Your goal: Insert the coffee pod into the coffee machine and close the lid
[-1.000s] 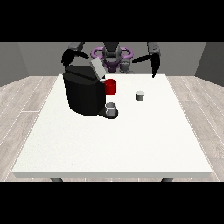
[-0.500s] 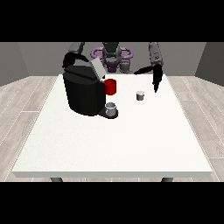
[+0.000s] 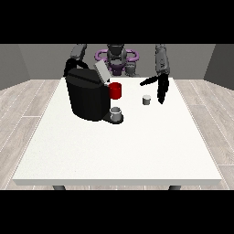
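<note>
1. Coffee pod (image 3: 146,100) sits on the table (image 3: 114,146), small and grey, right of the coffee machine (image 3: 89,96) and not yet picked up.
2. We see the hand at the view's right (image 3: 161,87) hanging just beside the pod, fingers straight and pointing down, thumb out towards the machine; it holds nothing.
3. We make the lid (image 3: 101,72) out as tilted up, so the machine looks open; a red part (image 3: 116,90) and a grey cup (image 3: 116,113) show at its front.
4. The hand at the view's left (image 3: 71,67) is behind the machine; we cannot tell how its fingers lie.
5. Grasping, inserting and closing are all left.
6. We read no brand or writing anywhere.
</note>
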Controlling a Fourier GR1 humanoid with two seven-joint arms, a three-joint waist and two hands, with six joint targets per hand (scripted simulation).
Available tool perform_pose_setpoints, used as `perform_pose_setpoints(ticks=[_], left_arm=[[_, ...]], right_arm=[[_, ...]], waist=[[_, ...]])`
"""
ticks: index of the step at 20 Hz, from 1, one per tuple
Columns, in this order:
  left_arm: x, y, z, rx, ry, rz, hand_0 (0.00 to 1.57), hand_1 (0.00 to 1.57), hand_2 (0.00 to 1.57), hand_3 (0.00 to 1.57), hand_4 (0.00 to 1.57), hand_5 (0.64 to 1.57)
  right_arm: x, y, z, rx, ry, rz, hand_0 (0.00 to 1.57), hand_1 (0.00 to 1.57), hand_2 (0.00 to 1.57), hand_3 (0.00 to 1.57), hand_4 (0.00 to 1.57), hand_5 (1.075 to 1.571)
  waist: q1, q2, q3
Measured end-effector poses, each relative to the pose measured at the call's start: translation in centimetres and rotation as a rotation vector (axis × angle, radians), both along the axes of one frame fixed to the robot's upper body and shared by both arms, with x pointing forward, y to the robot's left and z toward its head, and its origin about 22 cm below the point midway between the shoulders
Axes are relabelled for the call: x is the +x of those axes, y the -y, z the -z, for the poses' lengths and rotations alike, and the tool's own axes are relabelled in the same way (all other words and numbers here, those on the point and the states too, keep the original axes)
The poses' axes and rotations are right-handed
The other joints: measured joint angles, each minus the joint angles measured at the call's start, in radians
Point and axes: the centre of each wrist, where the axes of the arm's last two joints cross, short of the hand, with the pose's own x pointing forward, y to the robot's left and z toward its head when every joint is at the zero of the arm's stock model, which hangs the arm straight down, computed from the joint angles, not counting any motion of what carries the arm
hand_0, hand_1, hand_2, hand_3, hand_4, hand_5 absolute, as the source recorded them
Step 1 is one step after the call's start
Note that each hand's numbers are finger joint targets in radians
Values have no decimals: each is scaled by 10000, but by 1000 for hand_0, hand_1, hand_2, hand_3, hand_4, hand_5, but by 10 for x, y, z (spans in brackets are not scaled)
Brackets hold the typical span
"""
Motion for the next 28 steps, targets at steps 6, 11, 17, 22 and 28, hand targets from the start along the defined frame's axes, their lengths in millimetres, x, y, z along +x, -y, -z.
perform_pose_setpoints(ticks=[6,11,17,22,28], left_arm=[[7,7,10,698,-459,120,695,695,778,429,0,1571],[10,-4,12,1490,-796,-6,634,634,756,487,0,1571],[9,-10,20,2600,-853,113,608,608,745,483,0,1571],[13,-2,22,3407,-367,52,719,719,864,649,229,1571],[19,1,21,3841,257,-203,920,920,1042,829,361,1571]], right_arm=[[3,-7,7,-203,-379,245,0,0,0,0,392,1571],[8,-10,1,-135,-383,231,0,0,0,0,435,1571],[7,-13,-4,-126,-364,-30,0,0,0,0,520,1571],[7,-15,-1,-86,-372,74,0,0,0,0,515,1571],[10,-15,-3,75,-246,68,0,0,0,0,510,1571]], waist=[[59,-123,-1],[-36,-54,0],[-275,78,-3],[-262,76,14],[-297,238,6]])
